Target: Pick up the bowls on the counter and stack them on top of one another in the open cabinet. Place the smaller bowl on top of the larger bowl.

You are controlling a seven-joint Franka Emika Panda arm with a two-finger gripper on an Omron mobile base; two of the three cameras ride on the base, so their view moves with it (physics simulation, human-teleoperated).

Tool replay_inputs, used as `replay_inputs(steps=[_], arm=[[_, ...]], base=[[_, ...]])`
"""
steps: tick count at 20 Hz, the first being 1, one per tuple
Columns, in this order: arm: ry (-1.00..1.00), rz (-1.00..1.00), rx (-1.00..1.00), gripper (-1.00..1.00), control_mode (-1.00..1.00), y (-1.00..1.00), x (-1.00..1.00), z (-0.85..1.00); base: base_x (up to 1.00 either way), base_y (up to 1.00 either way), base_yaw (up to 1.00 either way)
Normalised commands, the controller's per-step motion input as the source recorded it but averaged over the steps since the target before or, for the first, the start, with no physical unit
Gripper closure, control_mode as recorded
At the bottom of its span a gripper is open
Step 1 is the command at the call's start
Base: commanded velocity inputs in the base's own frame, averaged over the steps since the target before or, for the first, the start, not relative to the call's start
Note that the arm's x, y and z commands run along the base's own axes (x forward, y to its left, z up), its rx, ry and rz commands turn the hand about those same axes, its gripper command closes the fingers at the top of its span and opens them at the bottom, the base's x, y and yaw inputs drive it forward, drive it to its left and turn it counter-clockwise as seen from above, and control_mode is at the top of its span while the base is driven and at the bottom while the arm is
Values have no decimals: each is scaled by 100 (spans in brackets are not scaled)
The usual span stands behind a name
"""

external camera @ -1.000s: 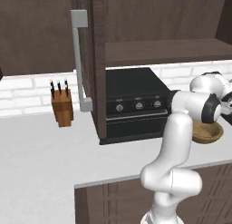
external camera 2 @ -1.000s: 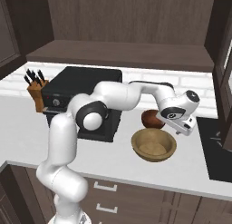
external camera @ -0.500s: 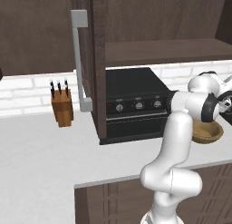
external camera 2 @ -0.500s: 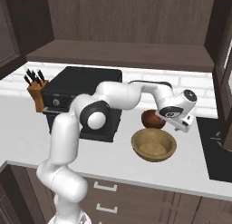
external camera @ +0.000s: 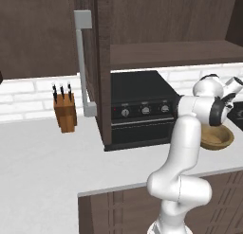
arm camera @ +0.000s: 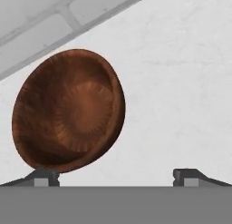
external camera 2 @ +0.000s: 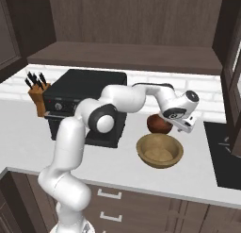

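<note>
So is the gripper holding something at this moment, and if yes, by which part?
Nothing is held. The gripper is open above the counter, and the smaller bowl sits off to one side near one fingertip, not between them.

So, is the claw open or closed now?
Open. In the hand view the claw has its two fingertips set wide apart, nothing between them; the smaller bowl lies just ahead, off toward one tip.
</note>
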Motion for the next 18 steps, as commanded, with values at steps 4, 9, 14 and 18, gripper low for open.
replay_inputs(steps=[4, 9, 14, 18], arm=[[0, 0, 0, -100, -100, 8, 25, -10], [0, 0, 0, -100, -100, 1, 16, -28], [0, 0, 0, -100, -100, 1, 15, -29], [0, 0, 0, -100, -100, 13, 27, -9]], base=[[0, 0, 0], [0, 0, 0], [0, 0, 0], [0, 0, 0]])
